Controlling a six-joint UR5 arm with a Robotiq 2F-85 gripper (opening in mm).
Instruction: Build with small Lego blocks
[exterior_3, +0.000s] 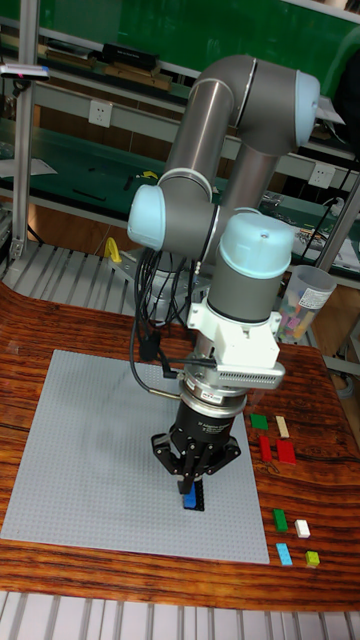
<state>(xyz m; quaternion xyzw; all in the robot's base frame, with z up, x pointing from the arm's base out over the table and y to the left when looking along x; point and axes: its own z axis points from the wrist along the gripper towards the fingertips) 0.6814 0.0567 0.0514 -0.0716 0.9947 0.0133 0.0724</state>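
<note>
My gripper (190, 487) was closed on a blue brick (189, 496), low over the grey baseplate (80, 460) near its right edge. I judged the build barely begun: loose bricks (276, 450) lay unused on the table (60, 320) just right. Leftward the plate offered open room.

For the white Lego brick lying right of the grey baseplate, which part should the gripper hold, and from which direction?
Probably from straight above, fingers closing on two opposite side faces of the white brick. It lies flat on the wooden table, with open space around it; the green brick sits apart.
</note>
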